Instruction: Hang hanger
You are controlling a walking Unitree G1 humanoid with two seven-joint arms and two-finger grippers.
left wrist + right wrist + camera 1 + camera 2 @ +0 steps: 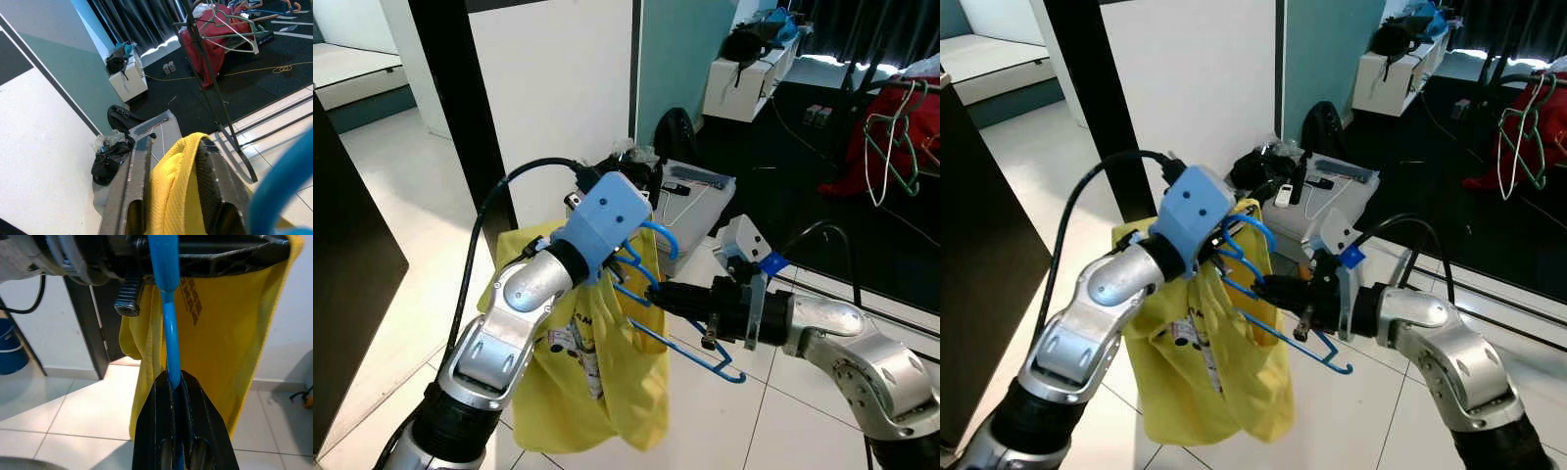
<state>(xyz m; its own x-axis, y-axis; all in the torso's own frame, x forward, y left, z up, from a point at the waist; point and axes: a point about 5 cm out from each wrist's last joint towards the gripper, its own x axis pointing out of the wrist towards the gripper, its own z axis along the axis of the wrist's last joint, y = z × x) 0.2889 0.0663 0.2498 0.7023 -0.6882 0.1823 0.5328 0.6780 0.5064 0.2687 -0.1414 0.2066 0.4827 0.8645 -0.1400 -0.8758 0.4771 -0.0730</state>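
The left gripper (pixel 628 257), nearest the head camera, is pinching a fold of a yellow T-shirt (pixel 592 377) between its two black fingers (pixel 134 196), the cloth bunching up through the gap while the rest is draping down below them toward the white tiled floor (pixel 401 333). That grip appears to be holding the garment steady so the blue plastic hanger (pixel 1278 328) can be worked inside it. To the right, the right gripper (pixel 658 294) is reaching in from the opposite side, its fingers closing tightly on the hanger's blue bar (pixel 169 340), which is running straight out ahead of them and up past the shirt's edge; the hook is curling just above the left fingers. A dark printed graphic is showing on the yellow fabric (pixel 190 297), but its lettering is too small and creased to read. Well beyond both sets of fingertips, a clothes rack (pixel 891 127) in front of a red cloth is carrying pale green hangers, likely the destination; judging by that separation, the hanging step is not yet under way.
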